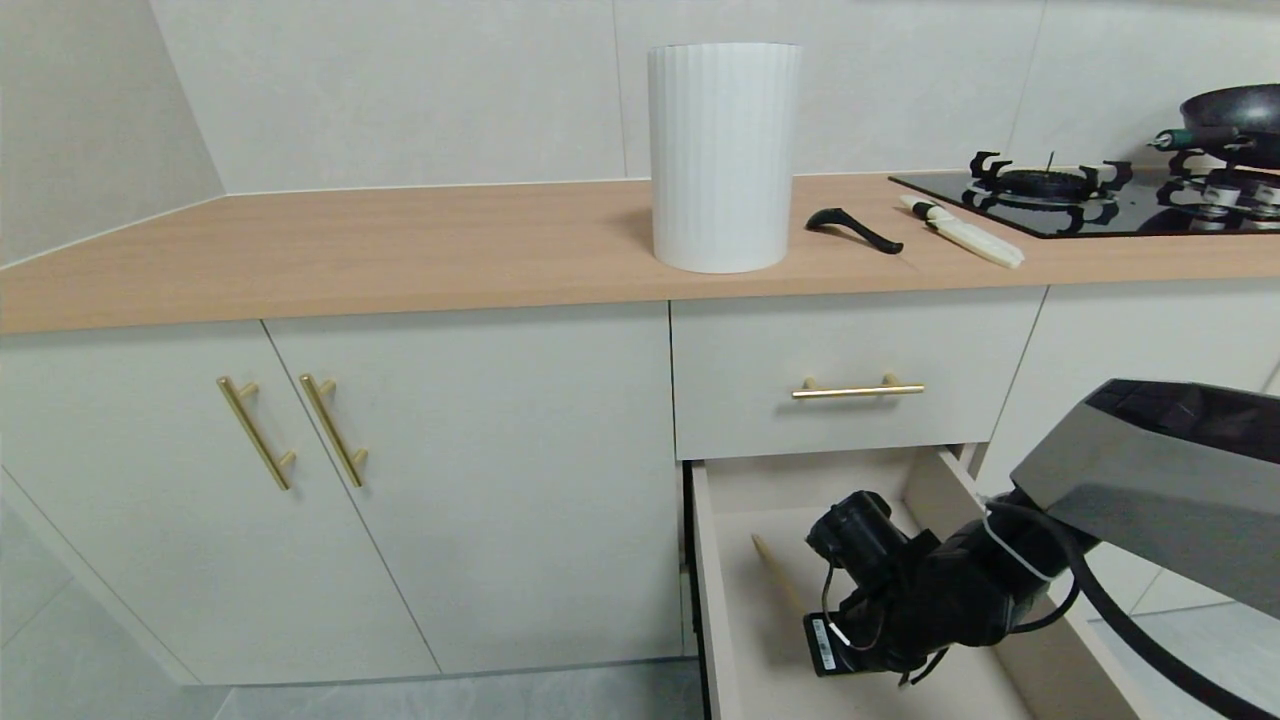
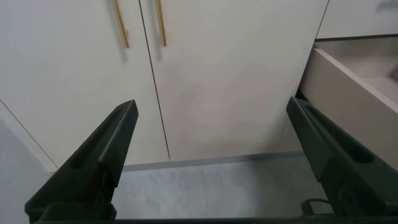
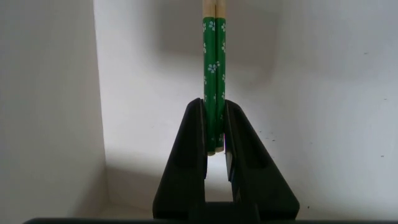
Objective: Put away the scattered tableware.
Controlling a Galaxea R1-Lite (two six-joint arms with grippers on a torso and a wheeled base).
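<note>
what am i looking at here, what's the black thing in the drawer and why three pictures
This is a two-armed robot tidying a kitchen. The wide picture comes from a camera on its head; the other two come from cameras on its wrists, looking along each gripper. The black thing is its right arm, down in the open drawer. There the right gripper is shut on a pair of green chopsticks. The left gripper hangs open in front of the cabinet doors. On the countertop are a white ribbed container, a black spoon and a knife.
</note>
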